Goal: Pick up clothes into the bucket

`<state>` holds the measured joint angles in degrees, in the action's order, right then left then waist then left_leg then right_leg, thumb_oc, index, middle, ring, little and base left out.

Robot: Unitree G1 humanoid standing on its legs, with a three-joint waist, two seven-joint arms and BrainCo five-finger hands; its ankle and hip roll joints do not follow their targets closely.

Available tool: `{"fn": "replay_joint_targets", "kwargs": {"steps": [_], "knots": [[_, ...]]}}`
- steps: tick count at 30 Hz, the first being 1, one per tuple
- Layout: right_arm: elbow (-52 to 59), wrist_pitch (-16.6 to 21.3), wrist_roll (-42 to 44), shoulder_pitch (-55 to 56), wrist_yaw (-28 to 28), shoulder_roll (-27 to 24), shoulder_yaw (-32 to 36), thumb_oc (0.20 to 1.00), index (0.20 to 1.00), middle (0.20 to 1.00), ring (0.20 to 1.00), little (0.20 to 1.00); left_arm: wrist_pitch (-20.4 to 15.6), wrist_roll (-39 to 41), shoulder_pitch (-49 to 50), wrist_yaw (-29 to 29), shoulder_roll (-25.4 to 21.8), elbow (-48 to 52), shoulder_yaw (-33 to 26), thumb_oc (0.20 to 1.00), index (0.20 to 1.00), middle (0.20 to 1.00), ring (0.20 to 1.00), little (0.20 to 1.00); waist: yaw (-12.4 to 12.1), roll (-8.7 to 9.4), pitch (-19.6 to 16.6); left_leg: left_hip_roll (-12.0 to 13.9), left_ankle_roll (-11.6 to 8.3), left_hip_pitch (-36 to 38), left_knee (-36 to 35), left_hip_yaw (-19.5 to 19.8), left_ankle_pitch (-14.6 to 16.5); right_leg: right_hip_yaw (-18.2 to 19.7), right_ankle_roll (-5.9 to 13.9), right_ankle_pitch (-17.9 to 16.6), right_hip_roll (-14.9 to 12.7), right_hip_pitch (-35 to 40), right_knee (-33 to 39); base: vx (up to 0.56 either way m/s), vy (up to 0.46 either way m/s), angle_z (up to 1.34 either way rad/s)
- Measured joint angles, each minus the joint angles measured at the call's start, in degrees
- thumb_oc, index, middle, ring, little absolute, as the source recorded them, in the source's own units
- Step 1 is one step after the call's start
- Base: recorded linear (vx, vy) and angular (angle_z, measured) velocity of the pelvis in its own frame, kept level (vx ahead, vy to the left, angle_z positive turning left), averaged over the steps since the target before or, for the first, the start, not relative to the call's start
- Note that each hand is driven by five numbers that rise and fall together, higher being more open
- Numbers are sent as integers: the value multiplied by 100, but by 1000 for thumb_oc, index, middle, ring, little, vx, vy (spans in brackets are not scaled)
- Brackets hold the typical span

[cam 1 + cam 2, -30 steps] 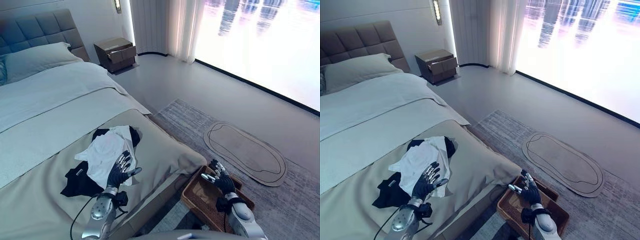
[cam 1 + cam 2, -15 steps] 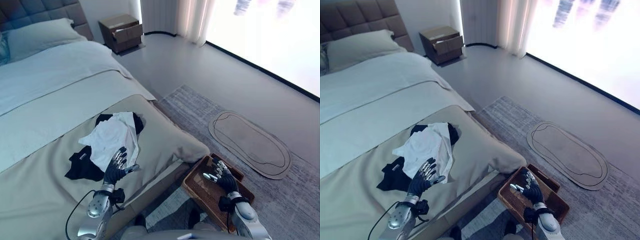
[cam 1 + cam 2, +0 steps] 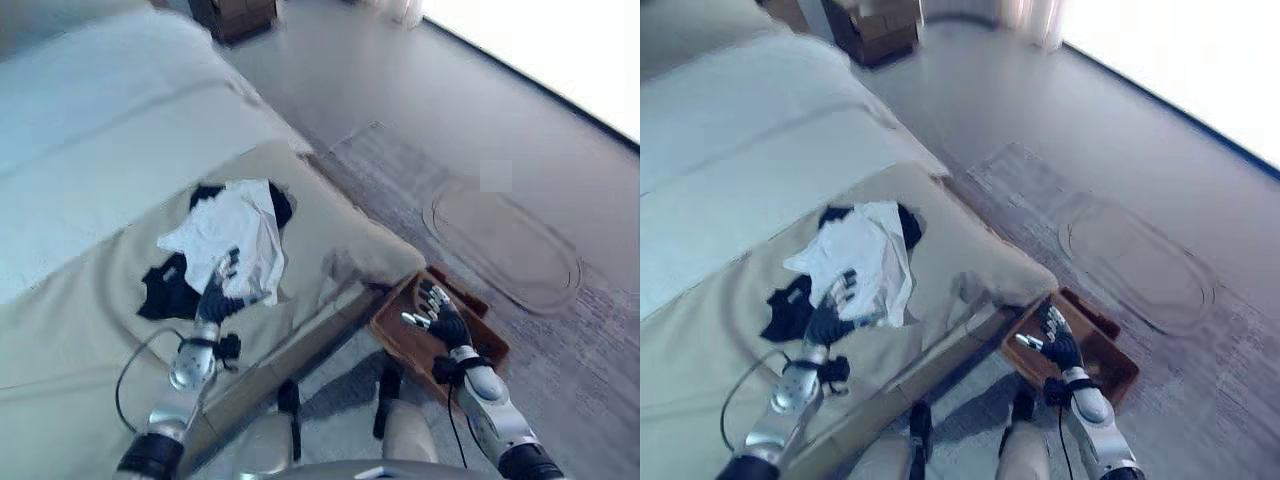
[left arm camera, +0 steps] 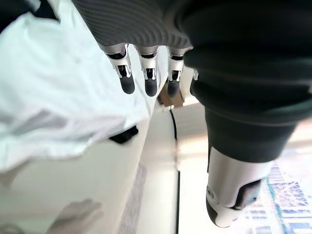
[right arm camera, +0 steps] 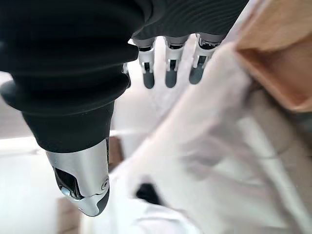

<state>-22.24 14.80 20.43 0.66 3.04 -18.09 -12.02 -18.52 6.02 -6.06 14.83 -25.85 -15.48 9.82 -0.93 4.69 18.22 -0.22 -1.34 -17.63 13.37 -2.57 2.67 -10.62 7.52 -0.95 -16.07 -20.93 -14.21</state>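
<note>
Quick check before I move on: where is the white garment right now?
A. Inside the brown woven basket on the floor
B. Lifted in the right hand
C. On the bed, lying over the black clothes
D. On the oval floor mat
C: the white garment lies on the beige bed cover over the black clothes, with the open left hand at its edge.

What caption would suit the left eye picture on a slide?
Left hand open over white garment on bed; right hand open above brown basket.
</note>
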Motion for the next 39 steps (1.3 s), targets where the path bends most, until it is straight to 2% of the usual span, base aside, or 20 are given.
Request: {"fn": "replay_joint_targets", "kwargs": {"steps": [2,4,7,10,13,18,25,26,28,34,39], "knots": [[-22,0,0,-171,43,5,1,1000,1000,1000,1000,1000,24,-102,-95,145,-28,-56,-19,1000,1000,1000,1000,1000,38,-25,152,28,-1,-155,61,44,-1,-24,-41,-39,42,-113,-11,-106,-29,1],[62,40,0,-341,140,-76,11,1000,1000,1000,1000,1000,19,-495,-293,457,-40,-65,-46,1000,1000,1000,1000,1000,82,-78,249,107,-45,-666,335,91,73,-38,-54,-31,75,-540,-144,-86,-6,1],[126,55,-1,-689,276,-116,16,1000,1000,1000,1000,1000,90,-1003,-840,900,-39,-171,-138,1000,1000,1000,1000,1000,197,-58,545,159,-58,-1281,730,191,68,-72,-116,-2,101,-1092,-481,-80,27,10],[174,80,-1,-833,331,-128,11,1000,1000,1000,1000,1000,228,-1463,-1338,1326,-113,-167,-213,1000,1000,1000,1000,1000,249,-57,602,196,-123,-1825,1000,278,138,-88,-193,63,101,-1581,-721,-64,41,4],[187,84,-2,-1117,397,-118,3,1000,1000,1000,1000,1000,641,-2242,-2087,1904,-543,-416,-228,1000,1000,1000,1000,1000,420,-11,669,204,-125,-2442,1321,279,143,-70,-202,11,104,-2119,-872,-41,54,0],[229,166,-5,-1315,445,-130,-95,1000,1000,1000,1000,1000,1111,-2994,-2786,2424,-987,-875,-191,1000,1000,1000,1000,1000,514,51,817,209,-98,-2814,1656,260,238,6,-233,-75,91,-2413,-1007,-17,43,-7],[296,213,-12,-1619,472,-169,-215,1000,1000,1000,1000,1000,1718,-3476,-3232,2654,-1454,-1600,-70,1000,1000,1000,1000,1000,636,71,826,218,-59,-3382,2147,246,392,66,-212,-103,71,-2890,-1247,25,47,-4],[419,245,-13,-1637,463,-221,-240,1000,1000,1000,1000,1000,1888,-3493,-3366,2675,-1545,-1768,37,1000,1000,1000,1000,1000,705,72,826,227,-22,-3449,2200,259,515,63,-255,-25,77,-2930,-1277,93,24,-2],[458,252,-13,-1657,460,-308,-240,1000,1000,1000,1000,1000,2051,-3683,-3570,2701,-1629,-1928,108,1000,1000,1000,1000,1000,757,92,813,228,-13,-3527,2269,263,560,71,-198,46,73,-2983,-1293,16,39,-1],[609,280,-8,-1703,463,-327,-216,1000,1000,1000,1000,1000,2284,-3722,-4185,2626,-1940,-2685,530,1000,1000,1000,1000,1000,821,110,801,232,-40,-3848,2436,250,563,90,-194,-25,72,-3269,-1365,7,15,-2],[623,280,-7,-1745,393,-340,-218,1000,1000,1000,1000,1000,2269,-3668,-4492,2475,-2004,-2997,833,1000,1000,1000,1000,1000,826,113,800,225,-39,-3921,2465,249,562,94,-194,-35,78,-3355,-1396,3,7,0]]}}
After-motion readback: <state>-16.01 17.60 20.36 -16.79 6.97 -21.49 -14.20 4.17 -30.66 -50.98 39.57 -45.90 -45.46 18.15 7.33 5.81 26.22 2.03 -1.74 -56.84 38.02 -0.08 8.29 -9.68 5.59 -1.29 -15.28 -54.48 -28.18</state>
